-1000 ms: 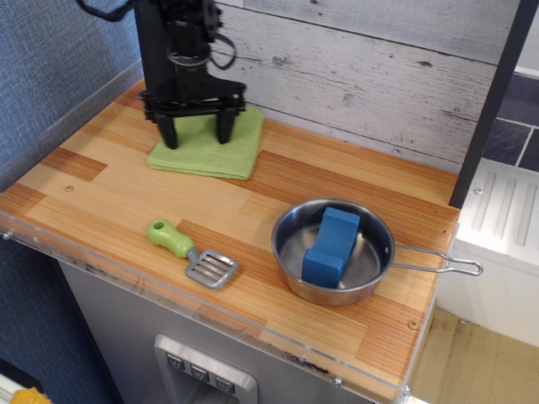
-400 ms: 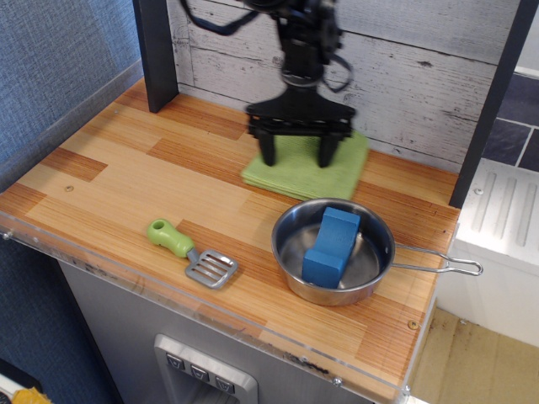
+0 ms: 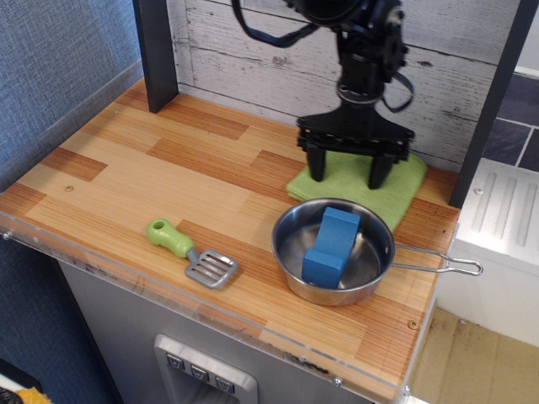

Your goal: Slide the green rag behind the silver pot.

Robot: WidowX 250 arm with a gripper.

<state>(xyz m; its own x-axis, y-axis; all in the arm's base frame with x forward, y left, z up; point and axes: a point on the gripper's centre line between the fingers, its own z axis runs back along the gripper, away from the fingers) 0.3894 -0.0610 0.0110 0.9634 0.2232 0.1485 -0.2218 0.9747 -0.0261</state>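
The green rag (image 3: 394,200) lies flat at the back right of the wooden counter, just behind the silver pot (image 3: 334,254). The pot's far rim overlaps the rag's front edge. A blue block (image 3: 331,245) stands tilted inside the pot, and the wire handle (image 3: 442,264) points right. My black gripper (image 3: 348,172) stands upright on the rag with its two fingers (image 3: 317,164) spread wide, tips pressed down on the cloth.
A green-handled slotted spatula (image 3: 193,251) lies at the front left. A dark post (image 3: 154,55) stands at the back left and another (image 3: 493,97) at the right. A plank wall (image 3: 253,50) backs the counter. The counter's right edge (image 3: 438,278) is near the pot.
The gripper has slid the rag from the back left, along the wall, to the back right behind the pot. The pot, block and spatula have not moved.
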